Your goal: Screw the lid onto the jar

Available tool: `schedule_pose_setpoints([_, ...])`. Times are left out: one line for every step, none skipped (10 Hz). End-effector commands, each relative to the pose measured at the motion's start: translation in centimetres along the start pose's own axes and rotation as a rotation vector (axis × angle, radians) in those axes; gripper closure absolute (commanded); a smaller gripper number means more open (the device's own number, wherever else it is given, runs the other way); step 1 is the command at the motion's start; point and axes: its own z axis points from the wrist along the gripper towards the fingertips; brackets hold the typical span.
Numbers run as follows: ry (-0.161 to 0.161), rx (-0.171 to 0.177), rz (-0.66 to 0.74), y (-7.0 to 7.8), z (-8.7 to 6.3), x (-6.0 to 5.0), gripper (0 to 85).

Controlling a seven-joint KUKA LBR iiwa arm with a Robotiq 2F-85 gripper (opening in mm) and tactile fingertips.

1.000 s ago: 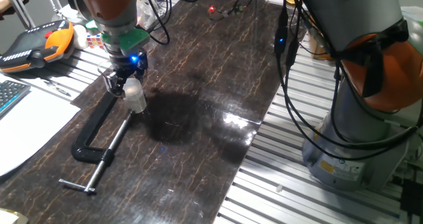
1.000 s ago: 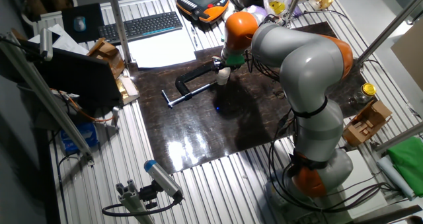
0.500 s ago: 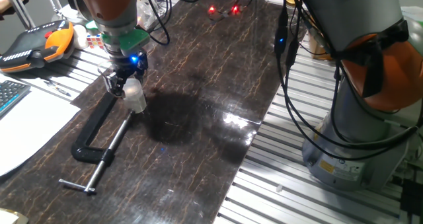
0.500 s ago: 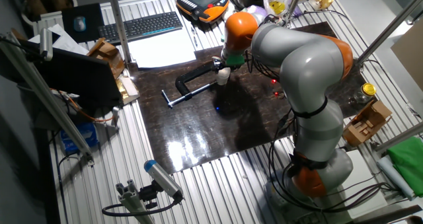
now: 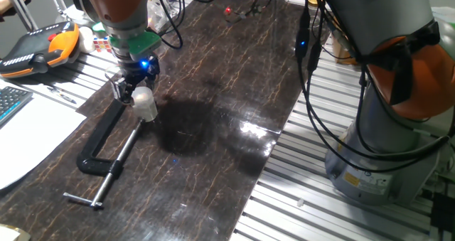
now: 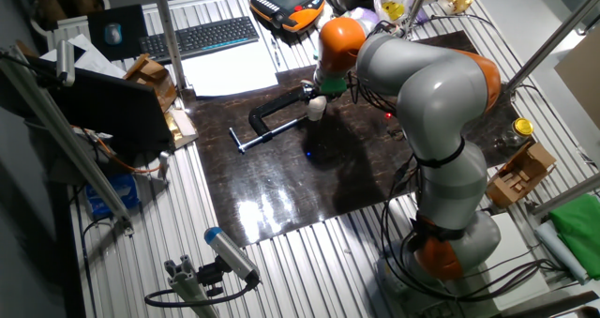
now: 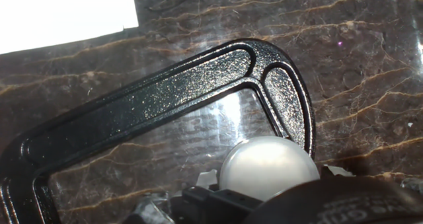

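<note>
Looking across all three views, we note the following.

Gripper [image 5: 134,93]: upper left of one fixed view, pointing down at the dark marbled mat [image 5: 213,113] with a blue light lit on its body; in the other fixed view [image 6: 317,97] it sits upper centre. Its black fingers stand close on either side of the whitish piece, and we read them as clamped on it.

Lid [image 5: 144,96]: a whitish round cap between the fingertips; in the hand view [image 7: 268,166] it is a pale disc at lower centre, partly hidden by the gripper's body.

Jar [image 5: 148,111]: a small translucent whitish cylinder directly under the lid, standing on the mat. We cannot tell where cap ends and jar begins, nor how far the lid is seated.

C-clamp [image 5: 106,141]: black, flat on the mat at lower left of one fixed view, its screw bar running down to a T-handle. In the hand view [image 7: 165,92] its frame curves around the jar, which sits inside the opening, near the right-hand bend.

Paper [image 7: 66,14]: white sheet, upper left of the hand view.

Pendant [image 5: 39,47]: orange and black, far upper left.
</note>
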Motion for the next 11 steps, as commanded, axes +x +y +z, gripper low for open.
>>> schedule_pose_setpoints([-0.004, 0.007, -0.001, 0.0, -0.2, 0.0, 7.3])
schedule_pose_setpoints([-0.005, 0.012, 0.002, 0.0, -0.6, 0.0, 6.7])
schedule_pose_setpoints([-0.005, 0.015, 0.001, -0.1, -1.0, 0.1, 6.7])
schedule_pose_setpoints([-0.004, 0.018, 0.001, -0.1, -1.3, 0.1, 7.3])
schedule_pose_setpoints([0.003, 0.021, -0.004, -0.2, -1.8, 0.2, 9.7])
schedule_pose_setpoints([0.001, 0.031, -0.008, -0.3, -2.1, 0.3, 10.0])
schedule_pose_setpoints([0.000, 0.039, -0.009, -0.5, -2.2, 0.3, 10.3])
schedule_pose_setpoints([0.000, 0.039, -0.011, -0.6, -2.1, 0.4, 10.7])
schedule_pose_setpoints([0.000, 0.036, -0.010, -0.6, -1.9, 0.4, 11.0])
schedule_pose_setpoints([0.001, 0.034, -0.010, -0.7, -1.9, 0.4, 11.0])
schedule_pose_setpoints([0.001, 0.034, -0.012, -0.8, -1.8, 0.4, 11.0])
